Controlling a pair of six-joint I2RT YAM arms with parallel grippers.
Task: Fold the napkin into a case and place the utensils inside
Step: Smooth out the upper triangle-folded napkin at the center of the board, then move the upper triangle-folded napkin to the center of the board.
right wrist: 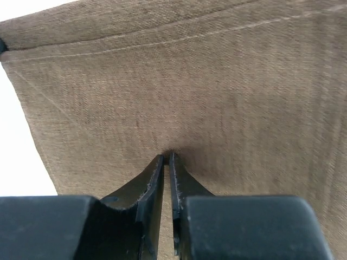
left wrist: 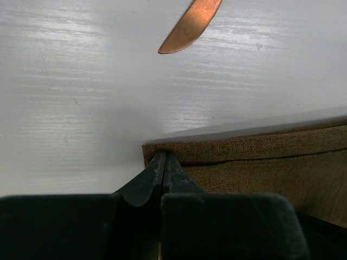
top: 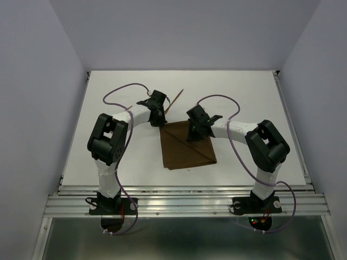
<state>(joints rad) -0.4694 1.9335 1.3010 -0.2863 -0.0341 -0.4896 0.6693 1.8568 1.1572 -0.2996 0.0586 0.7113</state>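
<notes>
The napkin (top: 187, 146) is light, limp cloth that will likely sag, so its hemmed corners hold best. My left jaws are closed tight on one corner; my right jaws are slightly apart over flat mid-cloth.

Table (top: 246, 103): white, rectangular, walled on three sides in pale grey; a ribbed aluminium rail (top: 184, 201) runs along the near edge.

Napkin (top: 184, 154): dark brown cloth, flat at table centre, roughly rectangular, with one diagonal crease running from the far-left corner to the near-right corner.

Left gripper (top: 161, 121): lowered at the napkin's far-left corner. Fingers are closed on it.

Right gripper (top: 192, 135): over the napkin's far half, near the crease. Fingers are slightly apart.

Utensil (top: 175, 101): thin reddish-brown stick, lying on the table beyond the napkin, slanting far-right from behind the left gripper.

Cables (top: 116, 89): purple, looped above each arm.
</notes>
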